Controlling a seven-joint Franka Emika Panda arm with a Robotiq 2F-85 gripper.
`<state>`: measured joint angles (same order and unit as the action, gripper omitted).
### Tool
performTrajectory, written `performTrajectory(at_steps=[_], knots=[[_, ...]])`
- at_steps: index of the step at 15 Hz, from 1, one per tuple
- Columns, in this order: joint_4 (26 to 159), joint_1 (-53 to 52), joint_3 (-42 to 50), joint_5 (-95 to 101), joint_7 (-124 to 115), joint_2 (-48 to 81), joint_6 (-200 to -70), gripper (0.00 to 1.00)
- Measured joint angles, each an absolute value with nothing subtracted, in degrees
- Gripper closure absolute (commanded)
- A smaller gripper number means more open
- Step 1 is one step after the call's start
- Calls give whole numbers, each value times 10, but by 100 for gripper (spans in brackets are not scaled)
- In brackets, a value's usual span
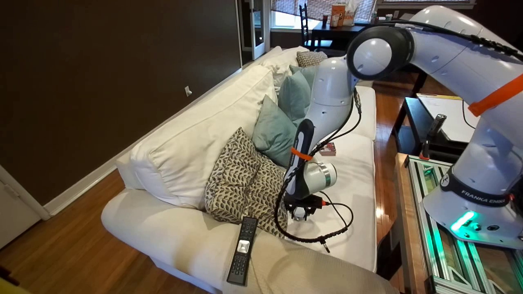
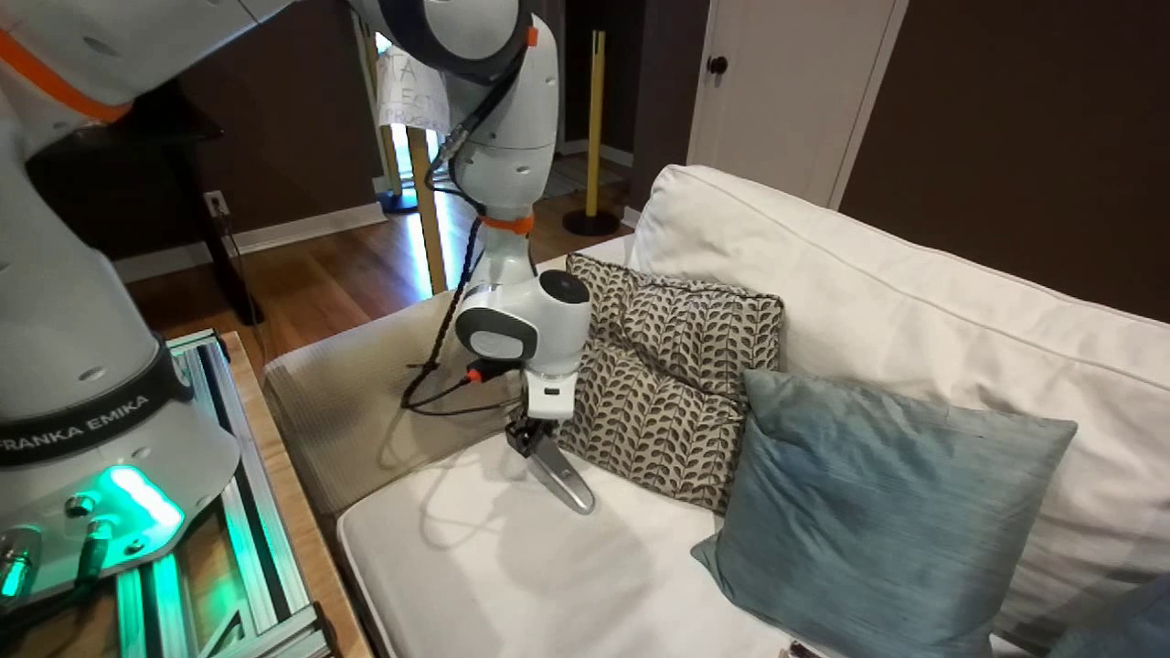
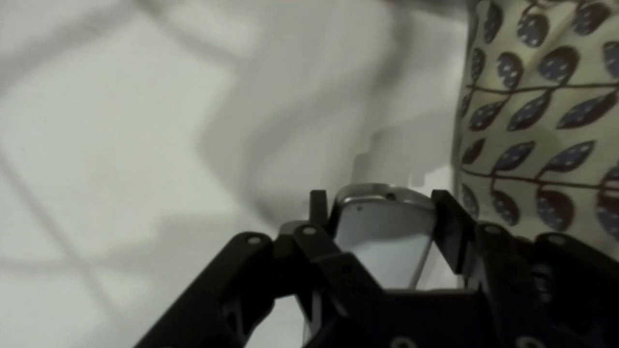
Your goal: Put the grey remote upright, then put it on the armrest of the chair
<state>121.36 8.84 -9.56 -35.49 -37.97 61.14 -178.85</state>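
Observation:
The grey remote (image 2: 564, 477) is between the fingers of my gripper (image 2: 527, 437), which is shut on it near one end. In an exterior view it slants downward from the fingers over the white seat; I cannot tell if its low end touches the seat. In the wrist view the remote (image 3: 382, 241) shows a smooth grey face between both black fingers (image 3: 379, 208). In an exterior view only a bit of the remote (image 1: 299, 213) shows under the gripper. The white armrest (image 1: 179, 241) (image 2: 356, 402) is the sofa's near end roll there; it also shows behind the arm.
A longer black remote (image 1: 242, 253) lies on the armrest. A leaf-patterned pillow (image 2: 676, 384) stands close beside the gripper, in the sofa's corner. Blue-green pillows (image 2: 896, 512) lean on the backrest. A small reddish box (image 1: 328, 149) lies on the seat. Cables loop around the wrist.

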Motion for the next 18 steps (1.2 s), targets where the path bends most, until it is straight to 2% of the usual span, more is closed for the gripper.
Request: performTrajectory(at_steps=[5,10,13,18], knots=[[1246,299,-228,-354,-195,585,-1764,70],[1264,459,-280,-354,-56,587,-1626,70],[1262,504,-276,-357,-6,587,-1526,70],[1241,505,-238,-389,33,587,-1415,70]])
